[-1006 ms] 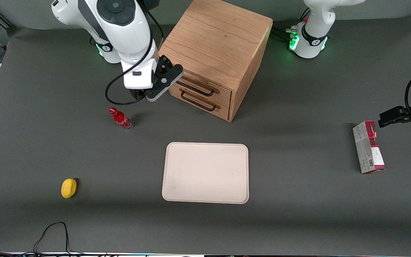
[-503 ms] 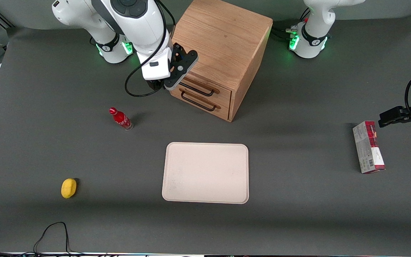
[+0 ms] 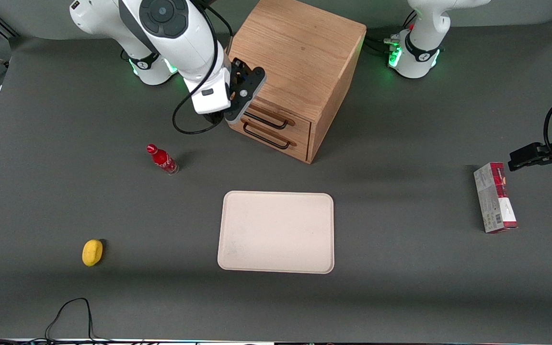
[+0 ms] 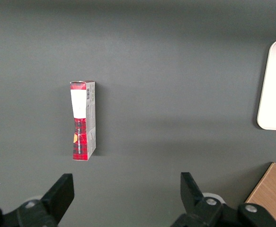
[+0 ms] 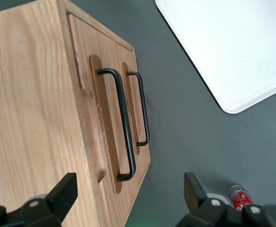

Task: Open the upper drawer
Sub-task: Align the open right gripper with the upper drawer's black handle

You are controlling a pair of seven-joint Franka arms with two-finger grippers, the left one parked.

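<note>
Hovering with its fingers spread apart at the cabinet's working-arm corner, the gripper faces the shut upper drawer, probably light and stiff-sliding, best hooked by its thin black wire handle.

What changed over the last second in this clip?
The end effector shifted and turned slightly at the cabinet's corner, beside the upper drawer; its fingers are open in the wrist view and hold nothing. Both drawers stay shut; bottle, tray, lemon and box unmoved.
</note>
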